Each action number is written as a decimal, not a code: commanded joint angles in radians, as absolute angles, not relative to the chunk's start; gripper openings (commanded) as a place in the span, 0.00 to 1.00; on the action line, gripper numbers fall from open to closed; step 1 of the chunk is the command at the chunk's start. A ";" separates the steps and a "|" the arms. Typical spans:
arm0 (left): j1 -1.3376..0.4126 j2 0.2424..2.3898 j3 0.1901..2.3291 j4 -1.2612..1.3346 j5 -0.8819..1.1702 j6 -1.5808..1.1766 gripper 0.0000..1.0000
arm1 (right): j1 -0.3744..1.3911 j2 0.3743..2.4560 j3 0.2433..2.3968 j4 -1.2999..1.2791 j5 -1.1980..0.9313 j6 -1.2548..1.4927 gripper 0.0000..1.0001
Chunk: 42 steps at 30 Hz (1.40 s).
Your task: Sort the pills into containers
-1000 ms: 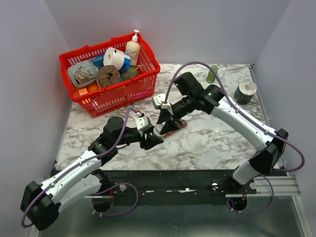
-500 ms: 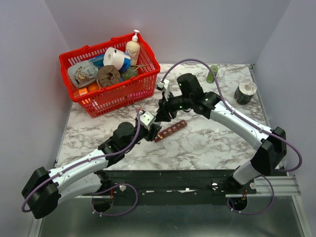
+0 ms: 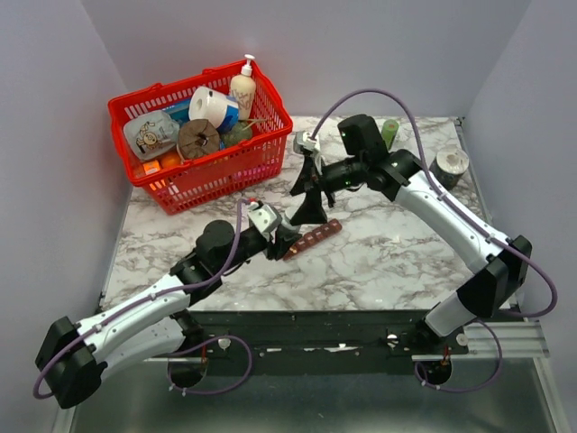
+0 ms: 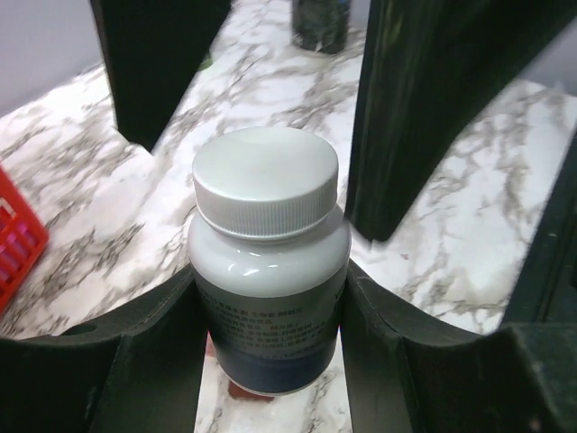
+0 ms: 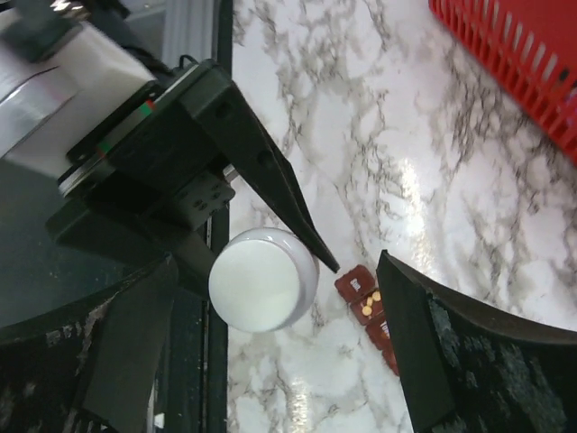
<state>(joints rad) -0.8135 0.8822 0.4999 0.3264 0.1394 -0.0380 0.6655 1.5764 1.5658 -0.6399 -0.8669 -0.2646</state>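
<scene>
My left gripper (image 4: 269, 302) is shut on a white pill bottle (image 4: 266, 262), which stands upright with its white ribbed cap (image 4: 265, 180) on. My right gripper (image 5: 275, 262) hangs open right above that cap (image 5: 263, 280), one finger on each side and touching nothing. Its two black fingers (image 4: 424, 108) stand behind the bottle in the left wrist view. The containers (image 3: 311, 239), a dark red-brown strip of small compartments, lie on the marble just right of my left gripper (image 3: 284, 236). One compartment holds a few small yellow pills (image 5: 370, 302).
A red mesh basket (image 3: 225, 167) full of household items stands at the back left. A slim green bottle (image 3: 388, 133) and a dark round roll (image 3: 448, 167) stand at the back right. The table's near edge and a black rail run below the left gripper.
The right gripper has moved back from the strip and the left gripper, and opened wide. The left gripper still holds the bottle and has shifted slightly.
</scene>
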 commanded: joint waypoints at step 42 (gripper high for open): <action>-0.762 0.824 0.534 0.515 -0.208 -0.273 0.00 | 0.755 1.522 1.301 -0.410 -0.623 0.055 0.18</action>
